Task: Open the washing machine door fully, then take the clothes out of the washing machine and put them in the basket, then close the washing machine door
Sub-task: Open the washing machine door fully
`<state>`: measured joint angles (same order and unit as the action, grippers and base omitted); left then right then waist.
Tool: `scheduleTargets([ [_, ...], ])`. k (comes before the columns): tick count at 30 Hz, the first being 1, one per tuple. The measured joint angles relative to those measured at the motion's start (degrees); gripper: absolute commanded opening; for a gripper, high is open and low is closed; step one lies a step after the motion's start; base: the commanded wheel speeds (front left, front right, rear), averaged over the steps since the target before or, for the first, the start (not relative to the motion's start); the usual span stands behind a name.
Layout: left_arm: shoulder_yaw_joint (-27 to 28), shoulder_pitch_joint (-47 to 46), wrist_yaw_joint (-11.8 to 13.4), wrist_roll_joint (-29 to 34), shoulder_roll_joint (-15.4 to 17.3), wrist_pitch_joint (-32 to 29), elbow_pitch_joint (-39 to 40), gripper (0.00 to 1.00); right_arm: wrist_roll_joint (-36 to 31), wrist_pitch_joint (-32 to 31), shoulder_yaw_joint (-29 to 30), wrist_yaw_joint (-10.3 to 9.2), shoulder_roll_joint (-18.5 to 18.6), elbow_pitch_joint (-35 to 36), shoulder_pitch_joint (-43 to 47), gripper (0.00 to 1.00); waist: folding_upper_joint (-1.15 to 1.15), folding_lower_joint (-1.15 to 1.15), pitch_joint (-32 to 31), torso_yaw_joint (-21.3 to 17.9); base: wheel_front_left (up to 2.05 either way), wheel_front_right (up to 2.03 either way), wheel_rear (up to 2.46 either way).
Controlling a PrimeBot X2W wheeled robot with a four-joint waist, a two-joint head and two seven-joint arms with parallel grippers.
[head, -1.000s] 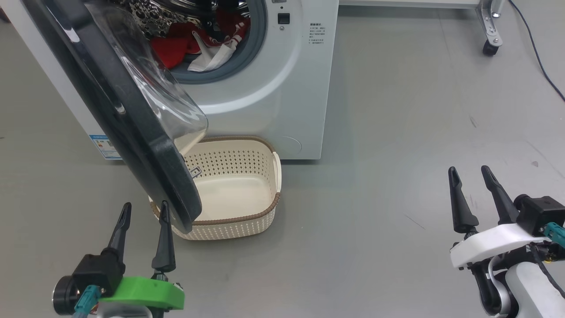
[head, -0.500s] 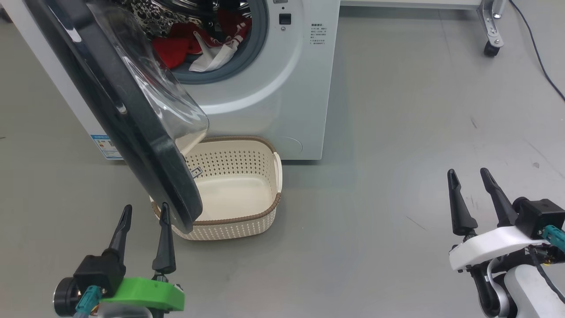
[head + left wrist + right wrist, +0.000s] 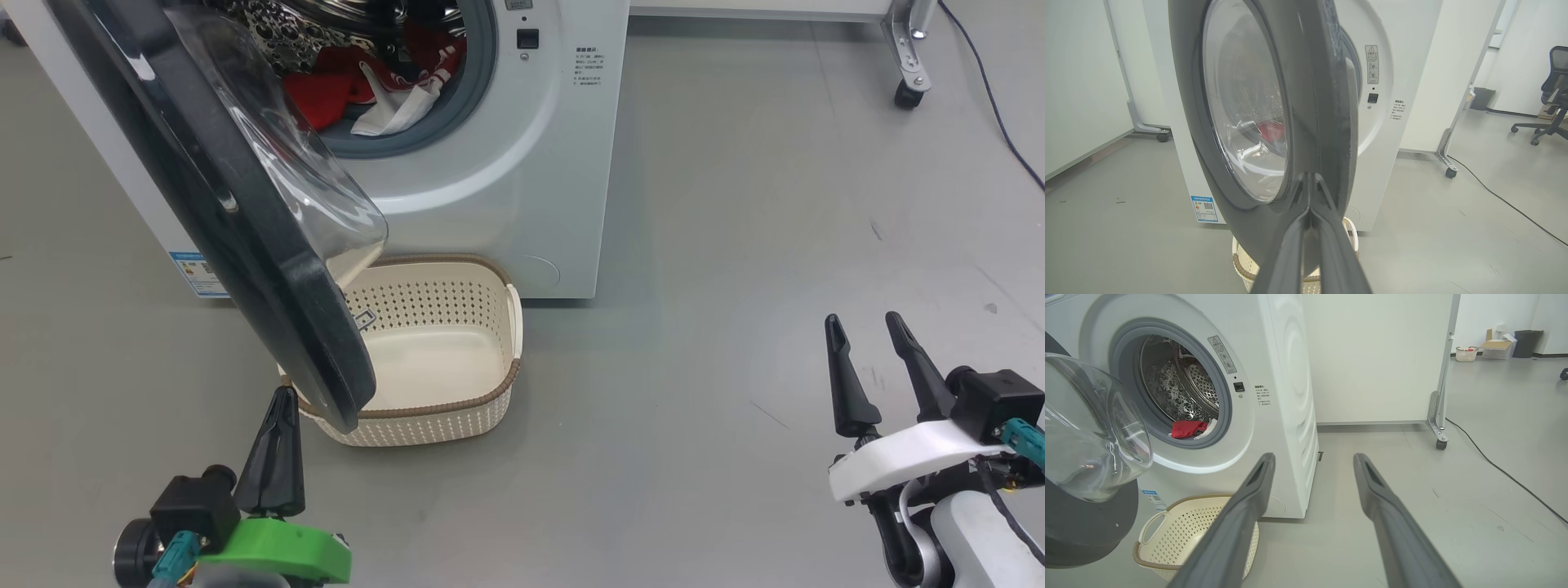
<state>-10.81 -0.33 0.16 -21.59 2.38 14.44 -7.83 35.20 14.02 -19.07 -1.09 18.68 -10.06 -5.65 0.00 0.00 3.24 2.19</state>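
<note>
**Landmark:** the big white front-loading washing machine (image 3: 522,180) is standing on the grey floor (image 3: 735,245). All positions below are being given against it.

**Door:** the large round washing machine door with glossy black rim and bulging clear glass bowl (image 3: 245,245) is hanging partly open. It is swinging out from the machine's front on the robot's left of the drum opening, with the glass bowl facing back toward the opening.

**Clothes:** the bright red fabric garments with white panels (image 3: 335,82) are lying inside the machine's perforated steel drum (image 3: 1180,388), low in the opening. 1 white piece is draping onto the grey rubber gasket (image 3: 408,140).

**Basket:** the small cream perforated plastic basket with brown woven-look rim (image 3: 490,392) is sitting on the floor directly in front of the machine's base. The door's lower edge is overhanging its left part.

**Left end effector** (image 3: 283,398): its 2 long dark fingers are pressing together with nothing between them. The tips are pointing at the bottom of the door's black rim, in front of the machine. Whether they are touching the rim I cannot tell.

**Right end effector** (image 3: 861,320): its 2 fingers are standing apart and gripping nothing. It is hovering over the floor well off to the right of the machine's front.

**Other:** a thin black cable (image 3: 988,90) is running across the floor well to the machine's right.
</note>
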Motion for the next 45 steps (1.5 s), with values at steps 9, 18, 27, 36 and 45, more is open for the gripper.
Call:
scheduleTargets([
  [9, 1.69, -0.38, -0.01, 0.05, 0.0, 0.0, 1.72, 0.0, -0.05, 0.0, 0.7, 0.02, -0.75, 0.01, 0.02, 1.0, 0.0, 0.0, -0.01, 0.15, 0.0, 0.0, 0.0],
  [18, 5.0, -4.99, 0.1, 2.32, -0.07, 0.01, 8.27, 0.0, -0.57, 0.0, 1.55, 0.45, -1.79, -0.02, 0.39, 1.0, 0.0, 0.0, -1.21, 0.48, 0.0, 0.0, 0.0],
  [27, 5.88, -10.03, 0.47, 4.04, 0.01, 0.3, 14.06, 0.0, -0.78, 0.0, 1.57, 0.52, -2.67, -0.03, 0.4, 1.0, 0.0, 0.0, -1.64, 0.38, 0.0, 0.0, 0.0],
  [36, 4.25, -13.49, 0.02, 5.73, 0.31, 0.32, 16.8, 0.0, -1.31, 0.0, 1.31, 1.03, -3.2, -0.03, 0.39, 1.0, 0.0, 0.0, -1.06, -0.95, 0.0, 0.0, 0.0],
  [45, -0.68, -13.71, -0.56, 5.73, 0.22, -1.67, 14.52, 0.0, -2.07, 0.0, 1.75, 1.55, -3.52, -0.05, 0.31, 1.0, 0.0, 0.0, -0.15, -2.66, 0.0, 0.0, 0.0],
])
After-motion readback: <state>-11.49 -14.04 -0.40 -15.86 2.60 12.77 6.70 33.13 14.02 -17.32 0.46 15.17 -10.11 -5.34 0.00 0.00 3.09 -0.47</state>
